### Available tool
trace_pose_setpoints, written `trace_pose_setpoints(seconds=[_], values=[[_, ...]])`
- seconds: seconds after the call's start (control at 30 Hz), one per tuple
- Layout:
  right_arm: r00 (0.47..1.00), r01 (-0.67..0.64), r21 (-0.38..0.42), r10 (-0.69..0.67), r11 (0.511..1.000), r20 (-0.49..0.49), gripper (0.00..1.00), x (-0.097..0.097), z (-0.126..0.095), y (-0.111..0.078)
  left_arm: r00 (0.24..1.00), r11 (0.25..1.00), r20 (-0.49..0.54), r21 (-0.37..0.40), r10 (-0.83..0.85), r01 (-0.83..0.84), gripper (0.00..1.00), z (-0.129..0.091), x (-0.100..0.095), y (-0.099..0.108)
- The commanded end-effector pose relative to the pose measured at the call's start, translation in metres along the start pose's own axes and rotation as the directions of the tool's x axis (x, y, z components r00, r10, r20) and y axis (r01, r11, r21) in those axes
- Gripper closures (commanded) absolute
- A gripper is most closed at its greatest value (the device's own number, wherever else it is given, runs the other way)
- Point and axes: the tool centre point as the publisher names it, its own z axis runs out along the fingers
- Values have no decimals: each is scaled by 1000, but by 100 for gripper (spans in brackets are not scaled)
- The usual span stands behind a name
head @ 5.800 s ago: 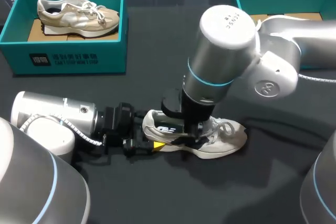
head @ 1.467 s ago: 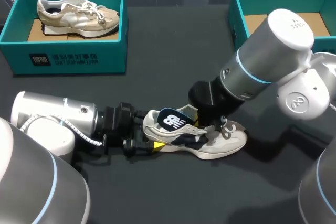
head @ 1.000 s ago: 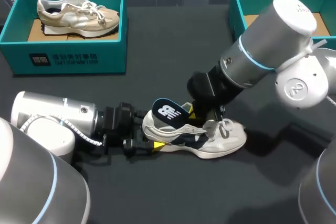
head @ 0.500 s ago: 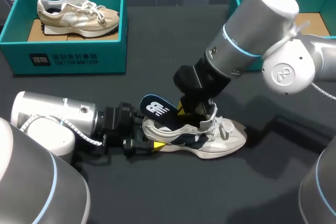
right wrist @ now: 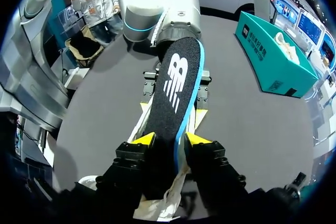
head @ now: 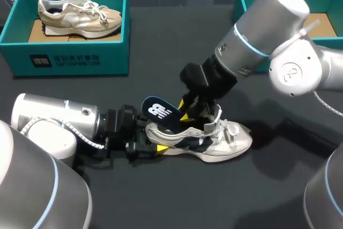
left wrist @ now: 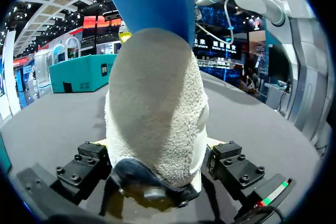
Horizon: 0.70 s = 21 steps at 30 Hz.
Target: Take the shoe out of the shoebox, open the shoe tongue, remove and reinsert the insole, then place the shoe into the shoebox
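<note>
A white and navy shoe (head: 214,139) stands on its sole on the dark table, toe to the right. My left gripper (head: 155,146) is at its heel, and in the left wrist view the heel (left wrist: 155,108) sits clamped between both fingers of that gripper (left wrist: 156,153). A dark blue insole (head: 160,112) with a white logo sticks up out of the shoe's opening. My right gripper (head: 186,111) hangs just right of it. In the right wrist view the insole (right wrist: 176,82) runs between the right gripper's (right wrist: 169,141) parted yellow tips, with a slight gap on one side.
A teal shoebox (head: 75,57) holding a beige shoe (head: 80,14) stands at the back left. A second teal shoebox (head: 244,14) stands at the back right, behind my right arm. Bare dark table lies in front of the shoe.
My right gripper drew the insole up and leftward out of the shoe. Its fingers have now parted and the wrist has eased back to the right. The left arm has kept still.
</note>
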Motion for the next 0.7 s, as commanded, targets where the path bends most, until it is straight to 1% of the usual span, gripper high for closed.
trace_pose_setpoints(seconds=[0.03, 0.2, 0.3, 0.5, 0.7], values=[[999, -6, -15, 5, 1000, -39, 61, -8, 2, 5, 1000, 1000, 0, -3, 0, 0, 100, 2, -2, 2], [995, -47, -21, 45, 999, -94, 56, -10, 0, 14, 1000, 1000, 0, -3, 0, 0, 100, 2, -2, 2], [991, -67, -45, 61, 997, -120, 52, -11, 0, 16, 1000, 1000, 0, -3, 0, 0, 100, 2, -2, 2], [970, -131, -74, 113, 989, -213, 52, -14, 10, 17, 1000, 1000, 0, -3, 0, 0, 100, 2, -2, 2], [941, -213, -86, 180, 973, -288, 51, -9, 18, 16, 1000, 1000, 0, -3, 0, 0, 100, 2, -2, 2]])
